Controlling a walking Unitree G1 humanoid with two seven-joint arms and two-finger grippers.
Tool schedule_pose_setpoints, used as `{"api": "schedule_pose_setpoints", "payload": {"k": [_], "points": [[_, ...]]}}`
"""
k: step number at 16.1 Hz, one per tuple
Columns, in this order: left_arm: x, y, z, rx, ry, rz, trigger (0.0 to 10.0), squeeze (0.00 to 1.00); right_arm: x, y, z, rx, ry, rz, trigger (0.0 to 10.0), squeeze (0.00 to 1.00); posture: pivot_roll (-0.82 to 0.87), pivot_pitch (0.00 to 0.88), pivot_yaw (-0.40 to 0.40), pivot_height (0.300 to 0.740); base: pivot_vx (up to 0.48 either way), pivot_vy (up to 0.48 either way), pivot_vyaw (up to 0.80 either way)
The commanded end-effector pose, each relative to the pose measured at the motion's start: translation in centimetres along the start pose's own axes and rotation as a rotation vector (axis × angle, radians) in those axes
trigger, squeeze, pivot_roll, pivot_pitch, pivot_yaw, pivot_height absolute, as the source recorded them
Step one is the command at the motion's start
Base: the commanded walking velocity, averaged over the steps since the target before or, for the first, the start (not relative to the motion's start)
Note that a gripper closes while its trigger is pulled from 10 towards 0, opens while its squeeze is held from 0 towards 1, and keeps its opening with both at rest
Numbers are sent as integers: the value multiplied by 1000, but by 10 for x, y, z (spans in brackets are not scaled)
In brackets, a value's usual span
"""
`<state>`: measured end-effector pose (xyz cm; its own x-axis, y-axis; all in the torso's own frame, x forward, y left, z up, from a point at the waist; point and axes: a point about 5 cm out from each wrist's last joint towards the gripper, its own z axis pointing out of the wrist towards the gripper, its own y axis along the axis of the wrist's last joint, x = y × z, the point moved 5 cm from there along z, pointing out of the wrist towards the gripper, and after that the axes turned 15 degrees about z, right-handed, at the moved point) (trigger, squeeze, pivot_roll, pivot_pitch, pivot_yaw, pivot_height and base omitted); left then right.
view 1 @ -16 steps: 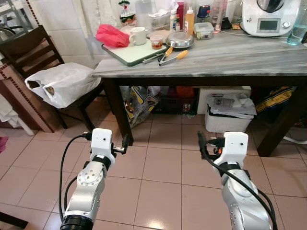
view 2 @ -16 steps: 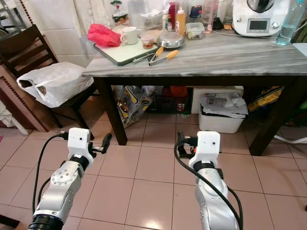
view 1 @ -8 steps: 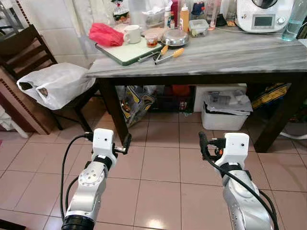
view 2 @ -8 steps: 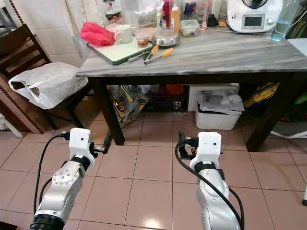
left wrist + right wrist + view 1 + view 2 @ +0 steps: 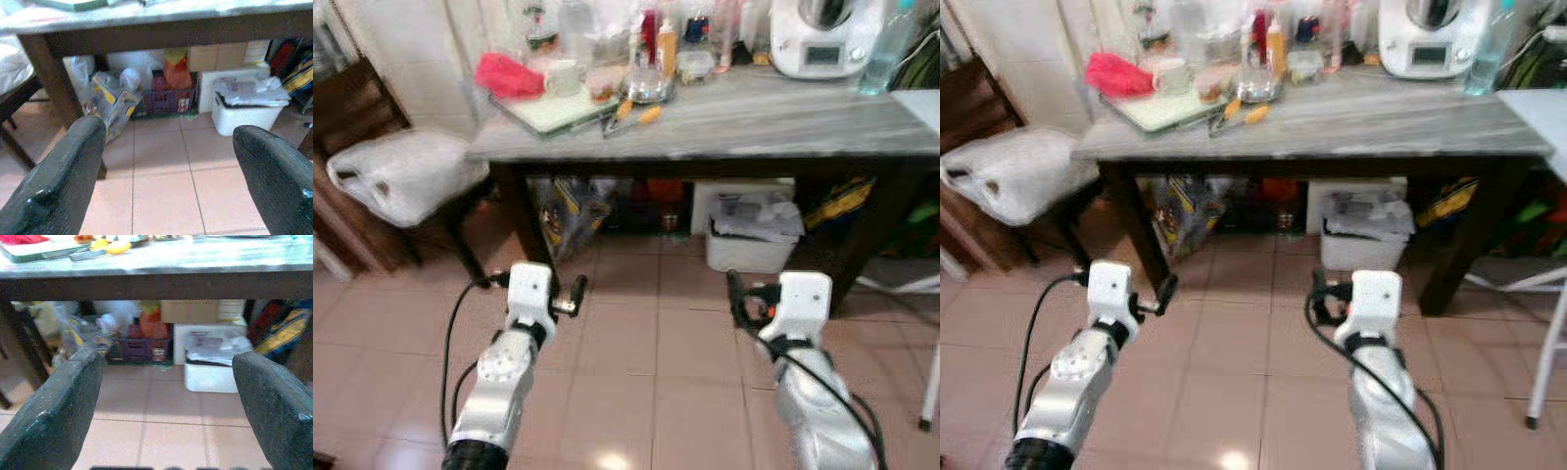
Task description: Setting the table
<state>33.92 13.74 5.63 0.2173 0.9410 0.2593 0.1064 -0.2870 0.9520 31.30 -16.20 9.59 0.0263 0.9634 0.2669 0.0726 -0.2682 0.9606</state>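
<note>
Pinkish tiled kitchen floor [image 5: 636,362] in the foreground, slightly blurred, running up to a grey marble-patterned tabletop [image 5: 773,113] on dark wooden legs. Crowded along the far edge of that tabletop: a crumpled red cloth [image 5: 506,75], a white ceramic mug [image 5: 560,76] just beside it on a pale green rectangular tray [image 5: 548,110], a shiny round metal bowl [image 5: 651,88], an orange-capped yellow squeeze bottle [image 5: 666,46], a clear lidded plastic container [image 5: 696,65], and orange-handled metal tongs [image 5: 631,115] lying near the tray's corner. Further toward the robot's right, a white kitchen appliance with a small display [image 5: 818,39] and a clear plastic water bottle [image 5: 876,59] standing upright near it. Below the tabletop, a white plastic bin stuffed with papers [image 5: 751,230], a dark purple crate [image 5: 168,95], an orange bag [image 5: 177,68] and a yellow-printed plastic bag [image 5: 563,211] leaning by the near leg. Off to the robot's left, a dark wooden chair [image 5: 362,117] carrying a bulky white plastic bag [image 5: 401,174]. At about tabletop height and well short of the table, left gripper [image 5: 576,294] and right gripper [image 5: 736,294] held forward at about the same height, well apart from each other. Jaws of both spread wide and released, grasping nothing, with the black fingers [image 5: 63,181] framing the space under the table in the wrist views. Everything for the table setting resting on the tabletop, well apart from both grippers.
</note>
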Motion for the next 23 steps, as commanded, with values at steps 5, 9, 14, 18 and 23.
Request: {"api": "schedule_pose_setpoints", "payload": {"k": [5, 9, 14, 18, 23], "points": [[1, 1, 1, -4, 10, 1, 10000, 0, 1, 6, 1, -15, 6, -6, 10000, 0, -84, 0, 81, 740, 0, -415, 0], [-1, 0, 2, -4, -1, 4, 10000, 0, -2, 8, 2, -25, -7, -15, 10000, 0, -86, 0, 82, 740, 0, -413, 0], [-4, -2, 2, 2, -9, 3, 10000, 0, -7, 11, 1, -37, -33, -17, 10000, 0, -90, 0, 82, 740, 0, -415, 0], [-4, -1, 3, 0, -7, -5, 10000, 0, -9, 14, 2, -44, -44, -22, 10000, 0, -93, 0, 82, 740, 0, -412, 0], [-5, 5, 4, -16, -12, -13, 10000, 0, -12, 15, 2, -50, -53, -31, 10000, 0, -99, 0, 78, 740, 0, -413, 0]]}}
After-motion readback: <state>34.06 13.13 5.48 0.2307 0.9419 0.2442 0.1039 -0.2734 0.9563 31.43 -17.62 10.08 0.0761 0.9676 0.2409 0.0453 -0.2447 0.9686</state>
